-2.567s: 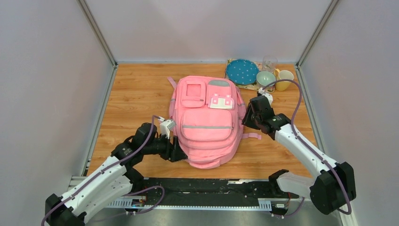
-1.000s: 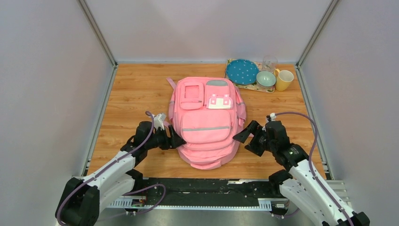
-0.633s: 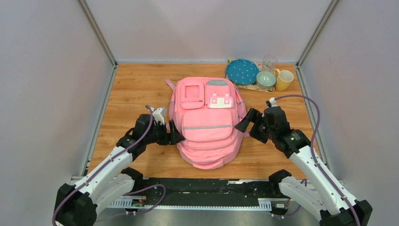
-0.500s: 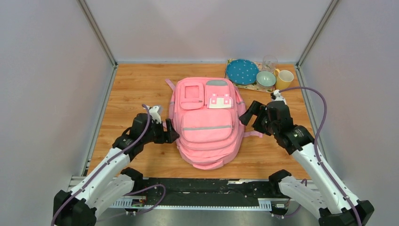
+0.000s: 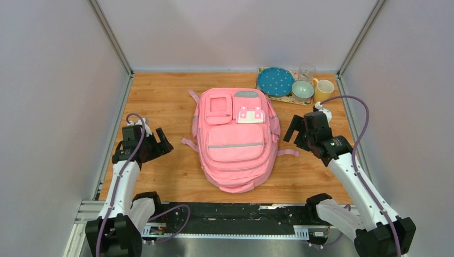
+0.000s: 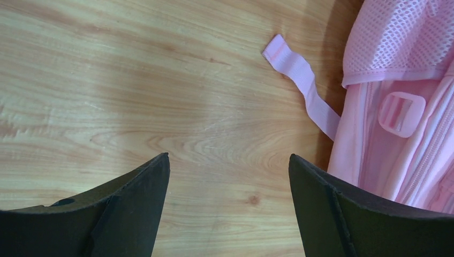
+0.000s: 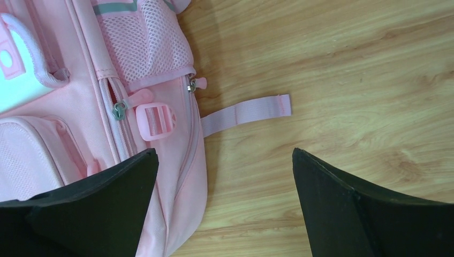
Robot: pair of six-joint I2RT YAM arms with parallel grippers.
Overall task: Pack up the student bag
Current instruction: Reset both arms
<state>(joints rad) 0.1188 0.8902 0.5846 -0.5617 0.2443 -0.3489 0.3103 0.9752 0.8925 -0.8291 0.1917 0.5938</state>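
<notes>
The student bag (image 5: 235, 140), a large pink backpack, lies flat on the wooden table with its front pockets up. My left gripper (image 5: 162, 145) stands open over bare wood, well left of the bag. In the left wrist view the gripper (image 6: 228, 156) holds nothing, with the bag's side (image 6: 399, 69) and a loose pink strap (image 6: 308, 85) off to the right. My right gripper (image 5: 294, 134) is open beside the bag's right edge. In the right wrist view that gripper (image 7: 224, 151) is empty above the bag's side seam (image 7: 144, 59), near a strap end (image 7: 246, 113).
At the back right stand a blue dotted plate (image 5: 275, 81), a teal bowl (image 5: 302, 89), a yellow mug (image 5: 323, 91) and a clear glass (image 5: 307, 71). Grey walls close in the table on the left, right and back.
My left arm has drawn back leftward, away from the bag. The right gripper has risen and shifted slightly right of the bag. Both jaws opened wider.
</notes>
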